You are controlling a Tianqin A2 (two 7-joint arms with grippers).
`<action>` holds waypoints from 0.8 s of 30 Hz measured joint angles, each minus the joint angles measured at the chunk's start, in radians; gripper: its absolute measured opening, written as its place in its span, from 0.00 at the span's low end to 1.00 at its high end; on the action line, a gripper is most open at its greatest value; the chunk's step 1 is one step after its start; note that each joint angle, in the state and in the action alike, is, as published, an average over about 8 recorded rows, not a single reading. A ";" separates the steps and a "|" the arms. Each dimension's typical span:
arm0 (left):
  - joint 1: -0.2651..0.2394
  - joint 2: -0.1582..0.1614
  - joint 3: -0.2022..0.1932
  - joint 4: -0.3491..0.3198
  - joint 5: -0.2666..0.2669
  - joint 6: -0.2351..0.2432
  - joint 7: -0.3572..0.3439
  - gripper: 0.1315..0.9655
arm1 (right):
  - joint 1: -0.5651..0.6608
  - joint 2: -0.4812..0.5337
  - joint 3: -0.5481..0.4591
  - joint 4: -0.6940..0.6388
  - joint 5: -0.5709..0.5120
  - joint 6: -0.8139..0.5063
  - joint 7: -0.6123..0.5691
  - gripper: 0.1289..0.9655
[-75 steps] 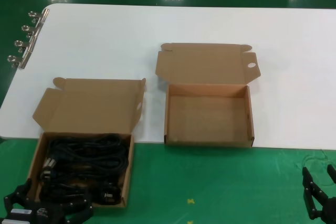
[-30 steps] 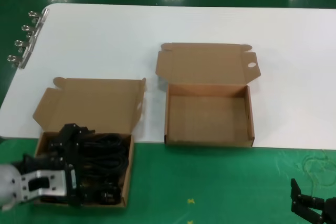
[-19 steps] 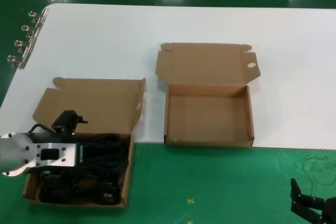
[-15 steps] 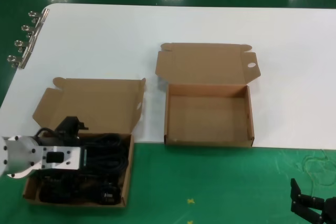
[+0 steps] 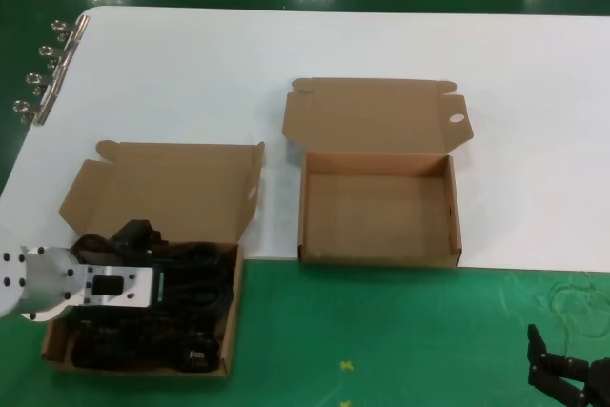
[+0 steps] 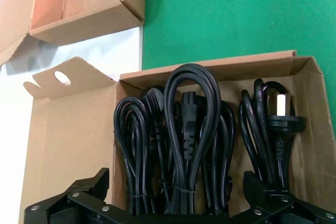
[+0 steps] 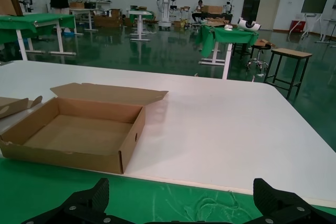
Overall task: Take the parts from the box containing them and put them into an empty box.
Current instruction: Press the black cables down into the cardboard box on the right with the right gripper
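Since the preceding frame the left gripper [image 5: 133,234] has shifted slightly over the box containing the parts [image 5: 162,202], fingers spread wide and holding nothing. The power cords [image 6: 189,140] lie bundled inside that box, directly beneath the gripper, between its two fingertips [image 6: 97,179]. The empty box [image 5: 376,207] sits to the right of that box. The right gripper [image 5: 567,378] waits low, well apart from it, also spread.

Empty box [image 7: 79,132] sits open on white table [image 7: 220,124]; right gripper [image 7: 181,203] fingertips spread, probably over green mat [image 7: 168,198].
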 joint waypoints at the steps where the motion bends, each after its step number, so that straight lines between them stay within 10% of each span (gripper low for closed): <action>1: -0.002 -0.001 0.000 0.002 -0.003 0.001 0.002 0.95 | 0.000 0.000 0.000 0.000 0.000 0.000 0.000 1.00; 24: 0.003 -0.038 0.003 -0.012 -0.042 0.012 0.015 0.55 | 0.000 0.000 0.000 0.000 0.000 0.000 0.000 1.00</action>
